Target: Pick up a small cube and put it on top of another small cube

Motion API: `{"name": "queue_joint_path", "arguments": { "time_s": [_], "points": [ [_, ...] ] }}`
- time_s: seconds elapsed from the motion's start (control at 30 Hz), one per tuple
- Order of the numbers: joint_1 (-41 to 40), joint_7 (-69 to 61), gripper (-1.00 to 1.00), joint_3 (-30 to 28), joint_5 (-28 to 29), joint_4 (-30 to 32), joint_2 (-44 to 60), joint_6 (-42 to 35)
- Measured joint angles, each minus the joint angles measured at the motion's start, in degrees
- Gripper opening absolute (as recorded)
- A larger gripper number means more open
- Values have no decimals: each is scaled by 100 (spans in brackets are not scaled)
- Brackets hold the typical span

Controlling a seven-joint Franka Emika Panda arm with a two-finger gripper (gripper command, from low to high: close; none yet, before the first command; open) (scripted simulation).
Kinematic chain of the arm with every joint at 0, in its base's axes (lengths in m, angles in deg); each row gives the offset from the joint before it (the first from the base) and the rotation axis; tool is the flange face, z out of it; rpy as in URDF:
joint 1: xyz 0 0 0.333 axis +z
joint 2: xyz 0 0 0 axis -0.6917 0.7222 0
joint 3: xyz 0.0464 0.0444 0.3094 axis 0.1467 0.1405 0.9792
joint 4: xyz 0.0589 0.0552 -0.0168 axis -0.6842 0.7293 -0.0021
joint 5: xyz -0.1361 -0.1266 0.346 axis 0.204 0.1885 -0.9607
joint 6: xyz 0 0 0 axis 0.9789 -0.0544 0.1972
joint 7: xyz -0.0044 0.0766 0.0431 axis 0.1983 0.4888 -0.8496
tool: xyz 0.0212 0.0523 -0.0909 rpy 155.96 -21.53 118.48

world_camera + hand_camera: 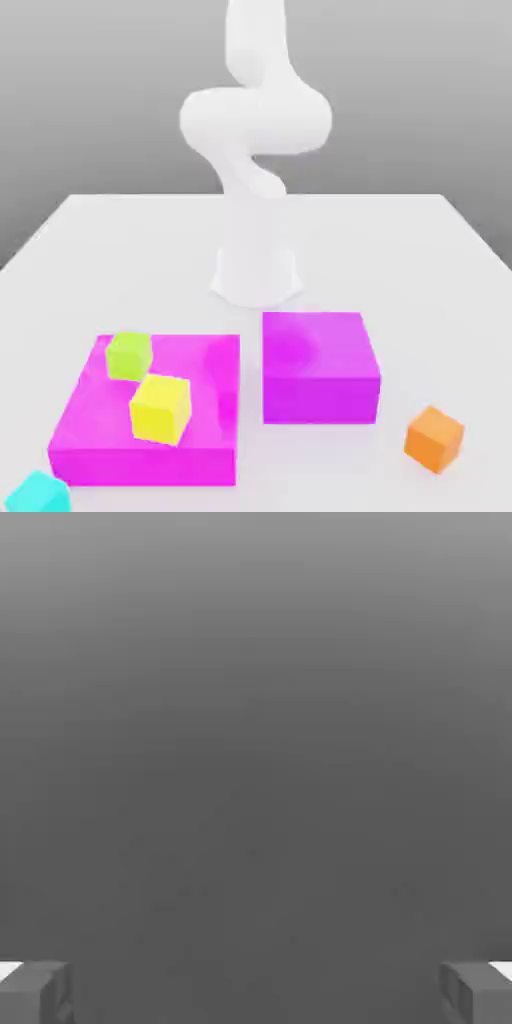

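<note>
Looking out, my hand [256, 992] was spread and empty, seeing only grey; the small yellow cube [160, 408] and small green cube [129, 355] lay well below.

A pale white tabletop [400, 250] stretches back to a straight far edge in the exterior view, its surface smooth, faintly glossy and evenly lit. Behind it rises a plain grey backdrop [90, 90], darker near the table's far edge and shading lighter toward the top. Soft, diffuse light falls across the scene, casting only weak shadows on the table. In the hand view, a featureless grey gradient [256, 732] fills the frame, darkening toward the lower part.
</note>
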Motion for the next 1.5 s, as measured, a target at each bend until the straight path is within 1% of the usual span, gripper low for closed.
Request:
{"name": "queue_joint_path", "arguments": {
  "time_s": [0.4, 0.63, 1.0, 1.17, 1.2, 1.4, 1.5],
  "points": [
    [-136, -382, 0, -761, -438, -223, 2521, 616],
    [-400, -677, 0, -1077, -800, -352, 3983, 968],
    [-961, -987, 0, -1282, -1143, -551, 6253, 1532],
    [-1261, -1209, 0, -1027, -1438, -761, 7290, 2168],
    [-1297, -1237, -100, -984, -1477, -789, 7402, 2250],
    [-1315, -1253, -100, -961, -1499, -803, 7458, 2289],
    [-1195, -1150, -100, -1116, -1353, -704, 7064, 1993]
  ]
}}
